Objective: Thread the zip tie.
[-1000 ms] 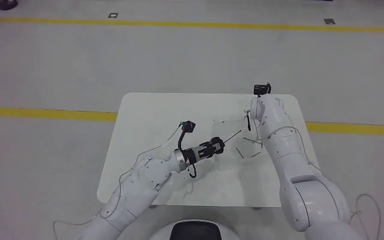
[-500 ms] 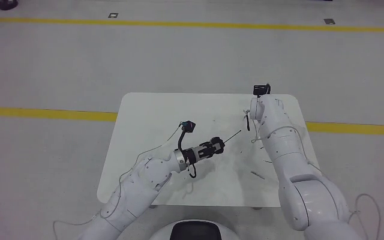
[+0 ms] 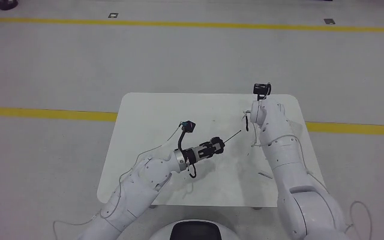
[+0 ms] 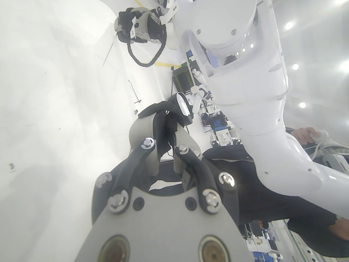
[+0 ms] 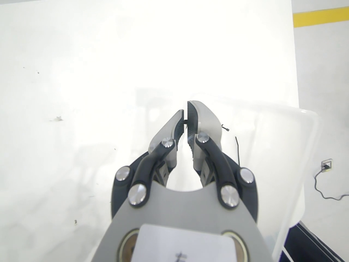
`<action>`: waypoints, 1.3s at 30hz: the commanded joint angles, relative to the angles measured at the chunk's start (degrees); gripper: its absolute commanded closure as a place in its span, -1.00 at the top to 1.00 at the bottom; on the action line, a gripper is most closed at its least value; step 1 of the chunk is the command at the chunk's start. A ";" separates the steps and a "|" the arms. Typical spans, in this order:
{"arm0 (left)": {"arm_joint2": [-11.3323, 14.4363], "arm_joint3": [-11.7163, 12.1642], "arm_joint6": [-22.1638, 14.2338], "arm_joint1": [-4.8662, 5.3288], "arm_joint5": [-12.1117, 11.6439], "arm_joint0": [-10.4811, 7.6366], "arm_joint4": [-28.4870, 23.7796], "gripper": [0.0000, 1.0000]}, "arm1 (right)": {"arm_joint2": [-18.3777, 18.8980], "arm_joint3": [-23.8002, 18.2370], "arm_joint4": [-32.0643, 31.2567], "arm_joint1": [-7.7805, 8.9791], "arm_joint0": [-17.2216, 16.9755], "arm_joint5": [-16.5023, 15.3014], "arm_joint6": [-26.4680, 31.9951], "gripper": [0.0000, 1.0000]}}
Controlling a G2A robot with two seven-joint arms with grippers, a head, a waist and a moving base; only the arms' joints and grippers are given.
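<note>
A thin black zip tie [image 3: 233,136] sticks out from my left gripper above the white table [image 3: 156,120], its far end free. My left gripper [image 3: 219,144] is shut on its nearer end, and its dark-padded fingers [image 4: 152,126] are pressed together. My right gripper [image 3: 246,125] is beyond the tie's far end, near the table's right side. In the right wrist view this gripper [image 5: 186,110] is shut on a small black bit of another zip tie [image 5: 185,122]. The left wrist view shows the right gripper [image 4: 122,28] farther off, with a thin strip hanging from it.
A clear plastic tray [image 5: 308,143] lies on the table's right part with loose zip ties [image 5: 237,148] in it. One loose tie [image 3: 264,175] shows beside the right forearm. The table's left half is bare, and yellow floor lines run behind it.
The right forearm has stayed roughly in place, and a loose tie still shows beside it. Both grippers and the tie in the left one have stayed almost in place.
</note>
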 commanded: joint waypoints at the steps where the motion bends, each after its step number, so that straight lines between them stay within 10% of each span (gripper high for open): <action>1: 0.00 0.00 0.00 0.00 0.00 0.00 0.00 -1.00 | 0.11 -2.53 0.00 0.38 -1.17 -0.20 0.64 -1.00; 39: 0.00 0.00 0.00 0.00 0.00 0.00 0.00 -1.00 | 18.44 -46.39 15.61 5.70 -28.29 -22.08 -8.57 -1.00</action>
